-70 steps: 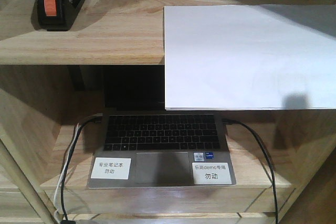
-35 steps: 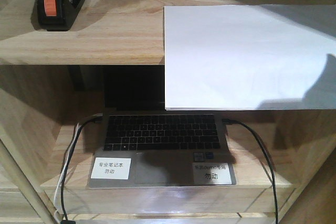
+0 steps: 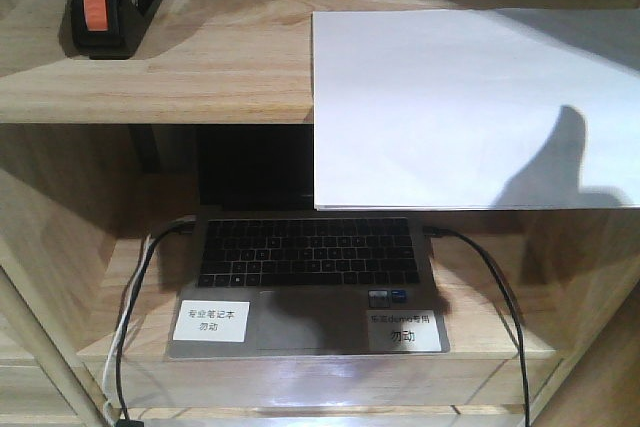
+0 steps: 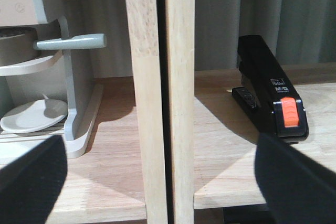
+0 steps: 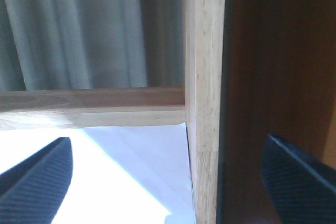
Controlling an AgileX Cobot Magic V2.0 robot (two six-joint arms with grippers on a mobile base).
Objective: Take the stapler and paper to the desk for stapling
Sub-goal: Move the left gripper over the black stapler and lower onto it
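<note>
Stapler (image 3: 105,12) sits at the left end of the upper shelf (image 3: 200,77), well apart from the paper (image 3: 450,107), which lies on the shelf's right side and overhangs the laptop (image 3: 305,282). We see both claws spread apart and empty: our left gripper (image 4: 163,182) faces the stapler, our right gripper (image 5: 168,182) is near the paper

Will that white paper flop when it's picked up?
The large white rectangular paper sheet probably flops if lifted by one edge: thin and wide. Its overhang past the light wooden shelf lies flat, so perhaps it's a stiffer stack.
</note>
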